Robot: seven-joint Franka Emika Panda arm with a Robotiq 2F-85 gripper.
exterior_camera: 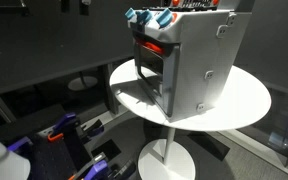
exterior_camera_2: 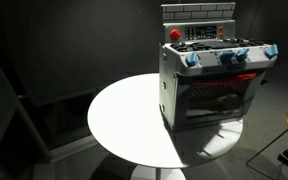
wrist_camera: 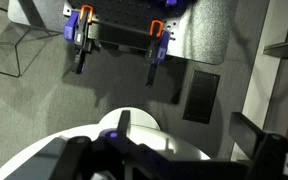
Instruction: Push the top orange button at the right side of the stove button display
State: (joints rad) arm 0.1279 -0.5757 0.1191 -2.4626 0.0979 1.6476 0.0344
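The grey metal toy stove (exterior_camera: 189, 60) stands on a round white table (exterior_camera: 249, 95) in both exterior views, also the stove (exterior_camera_2: 209, 85) and table (exterior_camera_2: 124, 115). It has a dark oven window, an orange-red strip and blue knobs (exterior_camera_2: 229, 56). Its button display (exterior_camera_2: 201, 33) is on the back panel, with a small orange button (exterior_camera_2: 221, 30) at the right end. My gripper (wrist_camera: 169, 155) shows only in the wrist view. Its dark fingers are spread wide and empty, high over the floor and far from the stove. The stove is out of the wrist view.
Orange-handled clamps (wrist_camera: 84, 25) sit on a dark mount, seen from above in the wrist view, and purple and orange gear (exterior_camera: 59, 130) lies low beside the table. A white rounded part is below the wrist. A dark wall is behind the stove.
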